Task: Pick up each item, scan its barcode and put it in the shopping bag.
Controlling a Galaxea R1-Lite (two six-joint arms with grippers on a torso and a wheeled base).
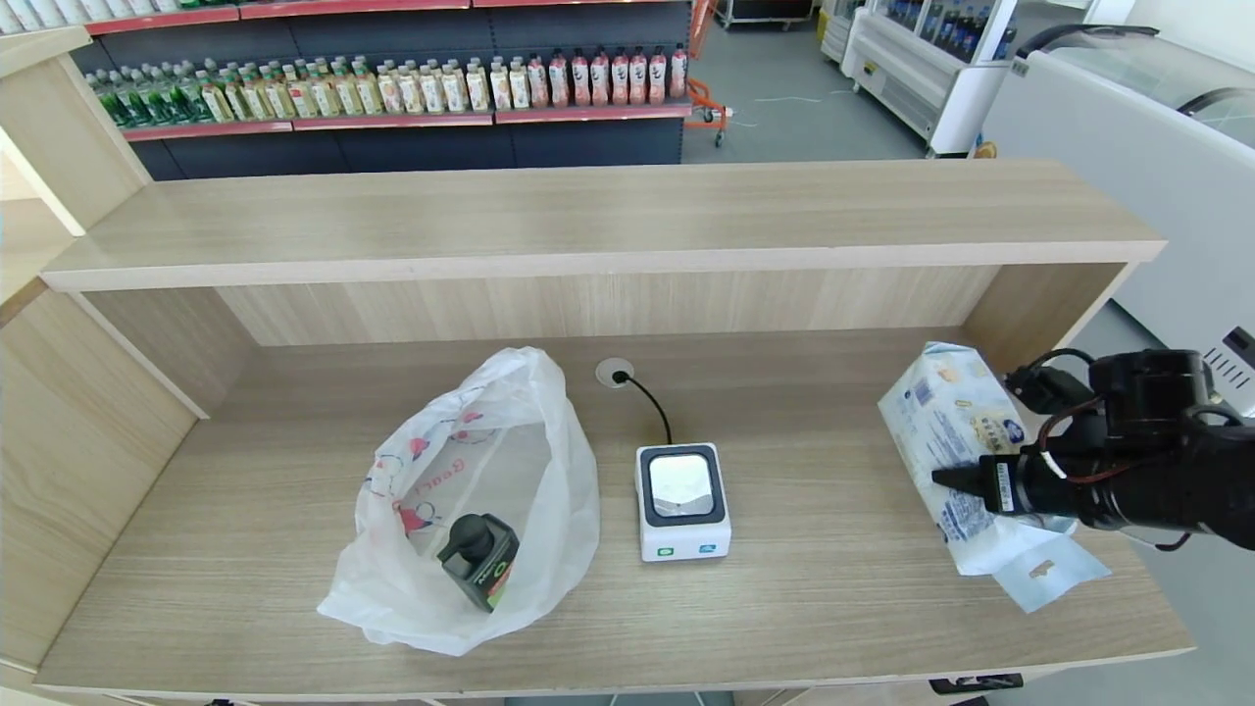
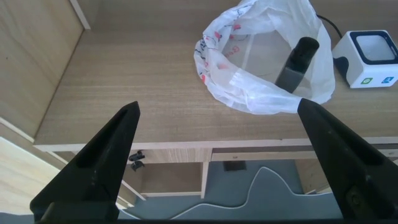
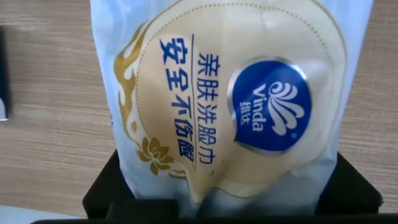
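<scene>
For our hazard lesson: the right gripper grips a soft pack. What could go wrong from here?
1. The soft pack may sag or slip in the pinch of the right gripper.
2. The shopping bag lies slumped with a bottle inside, so the pack could snag its rim.

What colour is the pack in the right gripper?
White and pale blue pack, cream panel, round blue emblem; clearest in right wrist view.

Left claw [image 2: 217,104] black, wedge-fingered; right arm [image 1: 1157,461] black, red-cabled.
</scene>
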